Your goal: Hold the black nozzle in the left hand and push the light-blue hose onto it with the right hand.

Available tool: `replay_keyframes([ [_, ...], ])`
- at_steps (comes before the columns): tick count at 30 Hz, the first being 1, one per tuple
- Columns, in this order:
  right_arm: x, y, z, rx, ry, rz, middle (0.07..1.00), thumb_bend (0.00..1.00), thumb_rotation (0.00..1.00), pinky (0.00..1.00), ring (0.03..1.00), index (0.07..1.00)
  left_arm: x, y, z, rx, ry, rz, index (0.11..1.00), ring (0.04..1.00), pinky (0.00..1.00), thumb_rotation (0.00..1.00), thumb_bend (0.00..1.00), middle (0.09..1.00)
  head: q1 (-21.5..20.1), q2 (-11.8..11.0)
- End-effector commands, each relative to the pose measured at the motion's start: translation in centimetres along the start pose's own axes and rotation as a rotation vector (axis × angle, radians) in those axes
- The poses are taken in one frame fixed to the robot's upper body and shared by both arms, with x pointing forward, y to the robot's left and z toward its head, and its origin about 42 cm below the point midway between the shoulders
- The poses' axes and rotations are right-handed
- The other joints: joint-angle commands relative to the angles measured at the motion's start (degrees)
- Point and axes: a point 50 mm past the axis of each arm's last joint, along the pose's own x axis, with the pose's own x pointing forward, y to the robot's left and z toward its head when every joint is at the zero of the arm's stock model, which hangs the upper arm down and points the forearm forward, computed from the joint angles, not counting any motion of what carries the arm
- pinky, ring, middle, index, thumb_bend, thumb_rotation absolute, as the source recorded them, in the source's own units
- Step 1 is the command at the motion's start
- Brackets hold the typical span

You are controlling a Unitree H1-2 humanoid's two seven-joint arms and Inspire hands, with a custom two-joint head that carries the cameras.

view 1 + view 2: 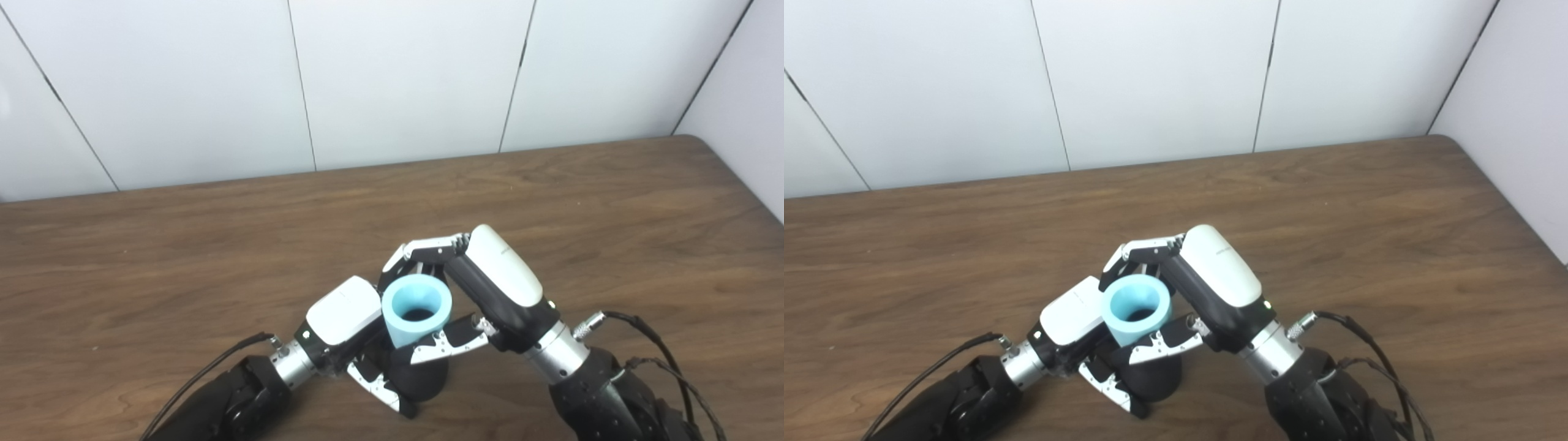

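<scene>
1. Both hands meet low in the centre of the frame, above a brown wooden table (551, 202) that fills the lower two thirds; white wall panels (404, 73) fill the top.
2. The left hand (349, 331), entering from the lower left, is closed around the black nozzle (422, 380), whose rounded dark body shows below and just right of its white back.
3. The right hand (484, 288), entering from the lower right, wraps the light-blue hose (416, 312): its fingers (429, 248) curl over the far side and its thumb presses the near side.
4. The hose stands between the two hands with its open mouth facing up toward the camera, its lower end touching the top of the nozzle.
5. How far the hose sits over the nozzle cannot be told, since the fingers hide the joint.
</scene>
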Motion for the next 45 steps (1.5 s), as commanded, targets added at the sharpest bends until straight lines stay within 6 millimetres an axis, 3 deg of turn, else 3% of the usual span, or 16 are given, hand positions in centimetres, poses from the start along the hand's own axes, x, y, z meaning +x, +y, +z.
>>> replay_keyframes([
  [1, 0.1, -0.6, 0.8, -0.036, -0.074, -0.002, 0.443, 0.52, 0.00, 0.16, 0.238, 0.526, -6.2, -9.6, 3.2, -0.168, 0.105, -0.245, 0.487, 0.195, 0.14, 0.00, 0.52, 0.471, 0.0, 0.0],
  [15, -0.4, -1.0, 0.4, 0.033, -0.032, -0.048, 0.428, 0.52, 0.00, 0.10, 0.175, 0.536, -6.4, -9.5, 3.1, -0.164, 0.106, -0.252, 0.487, 0.203, 0.15, 0.00, 0.52, 0.472, -0.2, 0.1],
  [16, -0.5, -0.9, 0.4, 0.040, -0.028, -0.049, 0.433, 0.52, 0.00, 0.12, 0.196, 0.533, -6.4, -9.5, 3.1, -0.165, 0.107, -0.252, 0.487, 0.208, 0.15, 0.00, 0.52, 0.472, -0.3, 0.1],
  [19, -0.6, -0.9, 0.4, 0.057, -0.022, -0.049, 0.483, 0.53, 0.00, 0.30, 0.399, 0.487, -6.5, -9.6, 3.0, -0.169, 0.109, -0.248, 0.487, 0.212, 0.16, 0.00, 0.52, 0.472, -0.4, 0.1],
  [21, -0.6, -0.9, 0.3, 0.063, -0.023, -0.052, 0.545, 0.52, 0.10, 0.40, 0.499, 0.487, -6.5, -9.6, 3.0, -0.170, 0.109, -0.246, 0.486, 0.204, 0.15, 0.00, 0.52, 0.471, -0.5, 0.0],
  [22, -0.6, -0.9, 0.3, 0.069, -0.021, -0.056, 0.589, 0.81, 0.15, 0.44, 0.547, 0.554, -6.5, -9.6, 3.0, -0.170, 0.110, -0.247, 0.486, 0.197, 0.15, 0.00, 0.52, 0.471, -0.5, 0.0],
  [24, -0.7, -0.9, 0.2, 0.083, -0.018, -0.064, 0.644, 0.96, 0.21, 0.47, 0.596, 0.619, -6.5, -9.6, 3.0, -0.168, 0.111, -0.247, 0.486, 0.200, 0.15, 0.00, 0.52, 0.471, -0.5, 0.0],
  [25, -0.7, -0.9, 0.2, 0.098, -0.014, -0.070, 0.662, 0.98, 0.23, 0.48, 0.613, 0.640, -6.5, -9.6, 3.0, -0.169, 0.111, -0.245, 0.486, 0.197, 0.15, 0.00, 0.52, 0.471, -0.6, 0.0],
  [32, -0.8, -0.8, -0.1, 0.145, -0.029, -0.092, 0.829, 1.00, 0.37, 0.65, 0.797, 0.829, -6.6, -9.6, 2.8, -0.157, 0.109, -0.254, 0.487, 0.245, 0.19, 0.00, 0.52, 0.474, -0.7, -0.1],
  [39, -0.6, -1.1, -0.2, 0.139, -0.038, -0.063, 0.886, 1.00, 0.40, 0.72, 0.853, 0.893, -6.6, -9.6, 2.7, -0.164, 0.113, -0.252, 0.487, 0.229, 0.18, 0.00, 0.52, 0.473, -0.6, -0.1],
  [45, -0.4, -1.7, -0.3, 0.128, -0.075, -0.058, 0.922, 1.00, 0.48, 0.74, 0.876, 0.924, -6.4, -9.7, 2.6, -0.161, 0.114, -0.257, 0.487, 0.231, 0.17, 0.00, 0.52, 0.474, -1.1, -0.4],
])
